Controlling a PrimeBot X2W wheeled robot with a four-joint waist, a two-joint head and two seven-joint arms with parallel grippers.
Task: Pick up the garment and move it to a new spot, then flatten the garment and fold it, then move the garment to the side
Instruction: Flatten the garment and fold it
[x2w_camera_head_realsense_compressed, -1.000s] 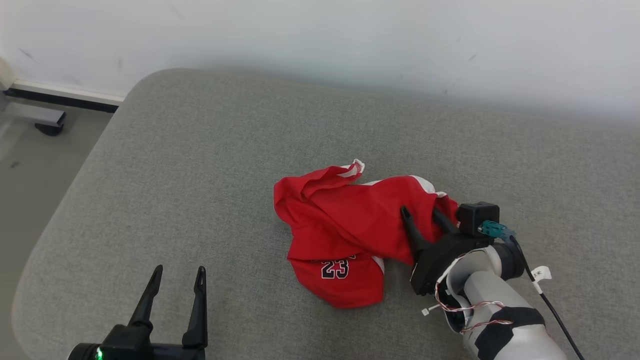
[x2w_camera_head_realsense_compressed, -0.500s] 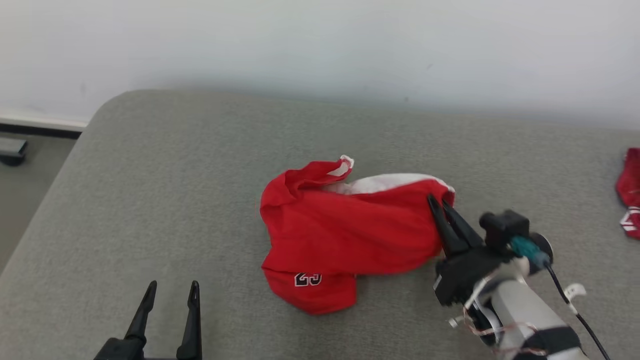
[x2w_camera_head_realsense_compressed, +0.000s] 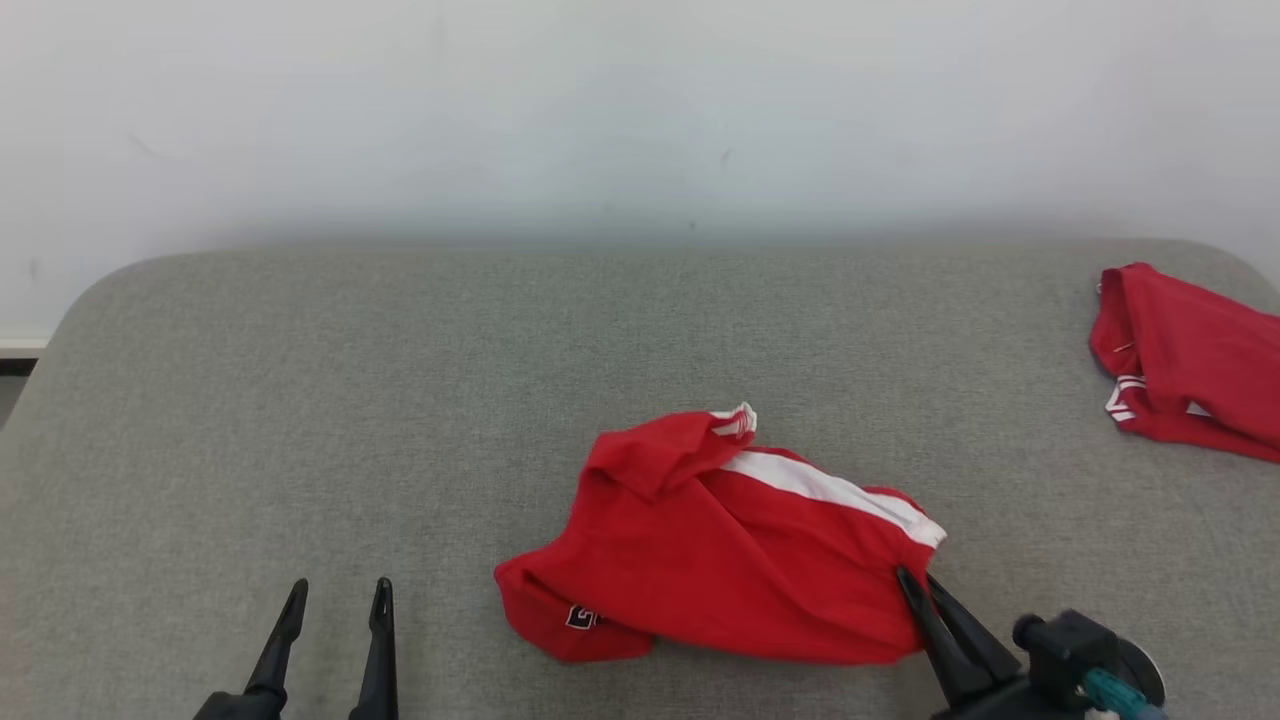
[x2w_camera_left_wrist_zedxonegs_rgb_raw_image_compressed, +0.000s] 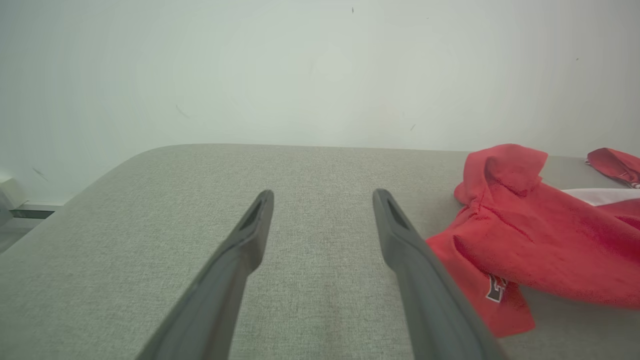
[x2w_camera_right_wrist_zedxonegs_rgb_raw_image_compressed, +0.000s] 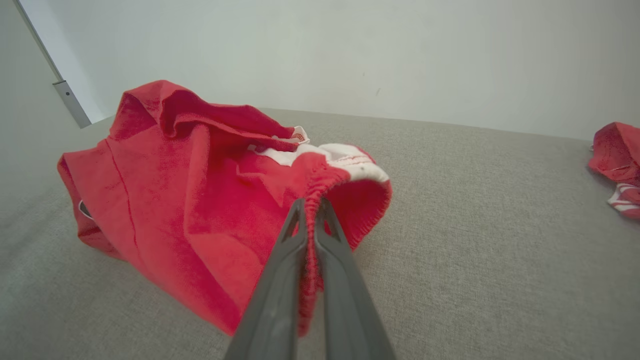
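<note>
Pinching red garment (x2w_camera_head_realsense_compressed: 730, 560) at its elastic hem: right gripper (x2w_camera_head_realsense_compressed: 915, 580), clamped tight. Left gripper (x2w_camera_head_realsense_compressed: 338, 592) spread wide, empty. Garment lies mid-cushion (x2w_camera_head_realsense_compressed: 400, 400); number patch folded, unreadable. Grey weave, white wall (x2w_camera_head_realsense_compressed: 600, 120).

The left gripper (x2w_camera_head_realsense_compressed: 340, 590) has two long, matte dark-grey fingers (x2w_camera_left_wrist_zedxonegs_rgb_raw_image_compressed: 235, 270), flat-sided and tapering to narrow tips, each with a slim slot just behind the tip. The right gripper (x2w_camera_head_realsense_compressed: 916, 577) matches; beside its black base sits a boxy black housing (x2w_camera_head_realsense_compressed: 1062, 640) with a teal plug (x2w_camera_head_realsense_compressed: 1105, 690).
</note>
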